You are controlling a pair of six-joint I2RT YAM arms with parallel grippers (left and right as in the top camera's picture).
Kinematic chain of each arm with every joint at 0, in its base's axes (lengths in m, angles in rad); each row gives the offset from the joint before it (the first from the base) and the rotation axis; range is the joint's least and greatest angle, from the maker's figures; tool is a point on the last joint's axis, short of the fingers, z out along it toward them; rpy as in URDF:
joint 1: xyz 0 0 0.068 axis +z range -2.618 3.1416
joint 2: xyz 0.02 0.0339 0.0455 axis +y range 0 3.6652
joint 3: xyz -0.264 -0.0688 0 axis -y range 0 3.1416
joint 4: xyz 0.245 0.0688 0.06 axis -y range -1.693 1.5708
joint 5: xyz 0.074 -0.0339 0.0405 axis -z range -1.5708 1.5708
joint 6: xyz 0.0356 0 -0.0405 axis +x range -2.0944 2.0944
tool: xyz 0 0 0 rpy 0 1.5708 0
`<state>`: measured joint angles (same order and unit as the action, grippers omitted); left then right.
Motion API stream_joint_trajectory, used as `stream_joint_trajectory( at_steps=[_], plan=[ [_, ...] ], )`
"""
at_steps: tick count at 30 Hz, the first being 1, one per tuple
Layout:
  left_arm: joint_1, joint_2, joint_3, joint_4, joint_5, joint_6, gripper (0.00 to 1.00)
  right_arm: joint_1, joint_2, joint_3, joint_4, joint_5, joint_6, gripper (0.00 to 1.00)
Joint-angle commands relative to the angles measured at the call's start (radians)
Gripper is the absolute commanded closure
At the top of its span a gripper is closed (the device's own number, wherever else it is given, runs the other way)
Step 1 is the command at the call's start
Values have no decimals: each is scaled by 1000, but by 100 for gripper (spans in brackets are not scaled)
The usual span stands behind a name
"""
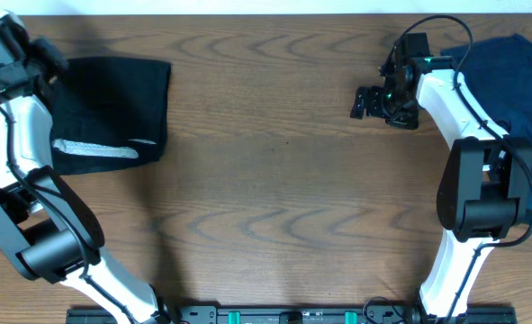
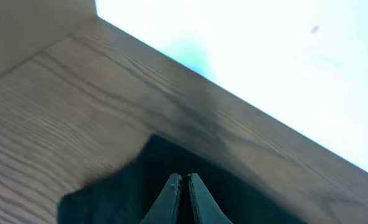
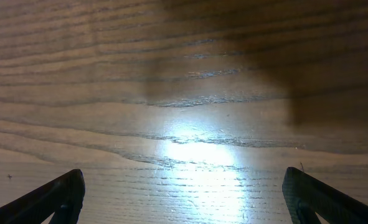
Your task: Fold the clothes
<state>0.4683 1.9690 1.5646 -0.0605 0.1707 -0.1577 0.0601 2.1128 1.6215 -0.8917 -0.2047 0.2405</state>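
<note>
Two garments lie on the brown wooden table point(image 1: 275, 180), one at each far corner. The soft black fabric garment point(image 1: 112, 94) sits at the far left as a squarish folded shape, with one pale grey-white strip point(image 1: 94, 148) along its near edge. The navy blue fabric garment point(image 1: 509, 72) lies at the far right, partly hidden under the right arm.

There are two arms, each with one gripper. The left gripper point(image 2: 185, 179) hangs over the black garment's far left corner with its two fingers pressed together; I cannot tell whether it pinches any cloth. The right gripper point(image 3: 182, 177) is spread wide over bare wood, holding nothing, just left of the navy garment.
</note>
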Motion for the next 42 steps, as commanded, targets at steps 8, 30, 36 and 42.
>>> stream_joint_trajectory(
  at_steps=[8,30,36,42],
  plan=[
    [8,207,-1,85,-26,-45,93,6,-24,13,1,6,-10,1],
    [6,367,-1,100,33,-40,93,6,-24,13,2,6,-10,1],
    [1,367,-1,66,135,-31,94,6,-24,13,2,6,-10,1],
    [-8,367,-1,25,136,-30,94,6,-24,13,2,6,-10,1]
  ],
)
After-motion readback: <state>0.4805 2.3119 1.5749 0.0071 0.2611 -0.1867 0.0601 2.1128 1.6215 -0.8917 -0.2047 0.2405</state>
